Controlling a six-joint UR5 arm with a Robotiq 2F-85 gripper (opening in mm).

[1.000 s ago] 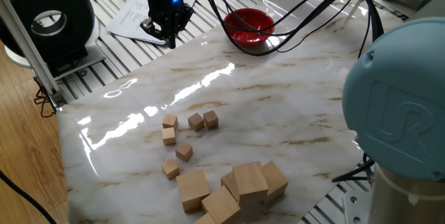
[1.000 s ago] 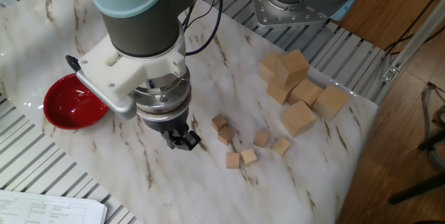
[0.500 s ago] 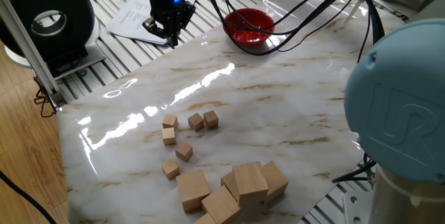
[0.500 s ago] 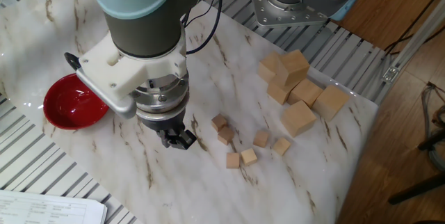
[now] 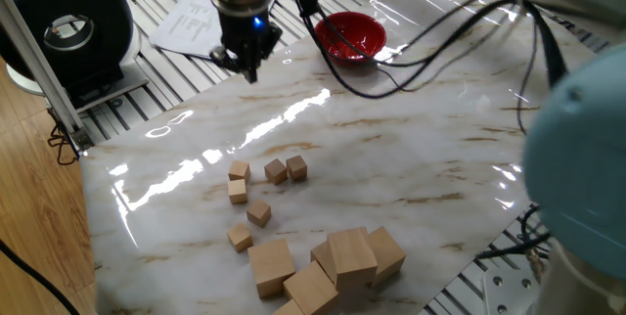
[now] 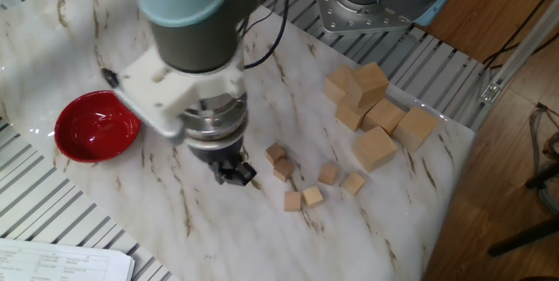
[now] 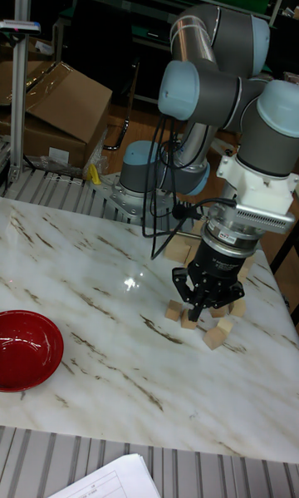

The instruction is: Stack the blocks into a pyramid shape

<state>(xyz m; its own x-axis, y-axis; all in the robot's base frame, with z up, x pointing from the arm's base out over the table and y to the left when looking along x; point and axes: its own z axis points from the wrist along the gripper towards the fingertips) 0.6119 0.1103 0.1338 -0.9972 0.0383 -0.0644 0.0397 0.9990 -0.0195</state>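
End effector (image 6: 234, 174) nearly closed, holding nothing; six small blocks (image 5: 258, 213), six large cubes (image 5: 351, 255).

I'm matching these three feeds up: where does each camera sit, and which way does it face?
One fixed view: high behind the robot's base, facing the small blocks, red bowl and gripper; a blurred arm joint fills the right.
The other fixed view: opposite side, facing the base; wrist shown.
Tall fixed view: high above the table edge; whole arm.
All share blocks and bowl.
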